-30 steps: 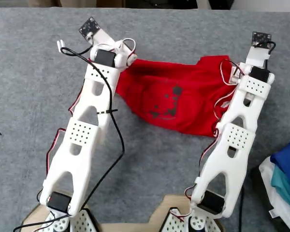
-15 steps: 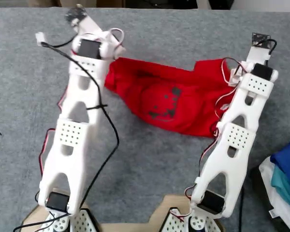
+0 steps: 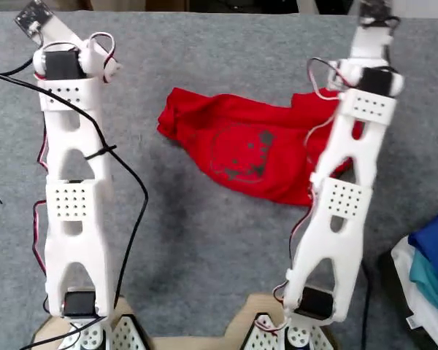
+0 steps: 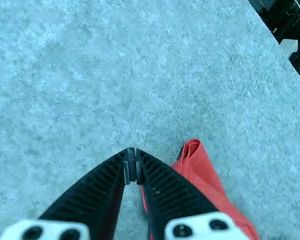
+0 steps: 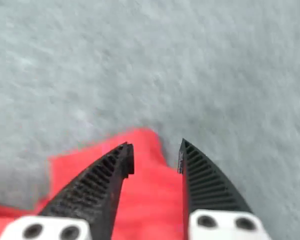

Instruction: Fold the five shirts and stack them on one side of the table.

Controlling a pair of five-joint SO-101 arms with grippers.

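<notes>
lying rumpled, shirt [image 3: 233,149] looks limp: pinch its corners. left gripper [image 4: 130,164] clenched beside it, right gripper [image 5: 155,156] spread above it.

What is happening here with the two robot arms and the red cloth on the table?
Two white robot arms are working on a crumpled red shirt with a dark print, which lies unfolded on the grey felt table. The left arm has its jaws shut on nothing, above bare felt beside one end of the shirt. The right arm holds its jaws open over the shirt's other end, gripping nothing. A pile of blue, teal and white fabric lies at the table's edge beside the right arm.
</notes>
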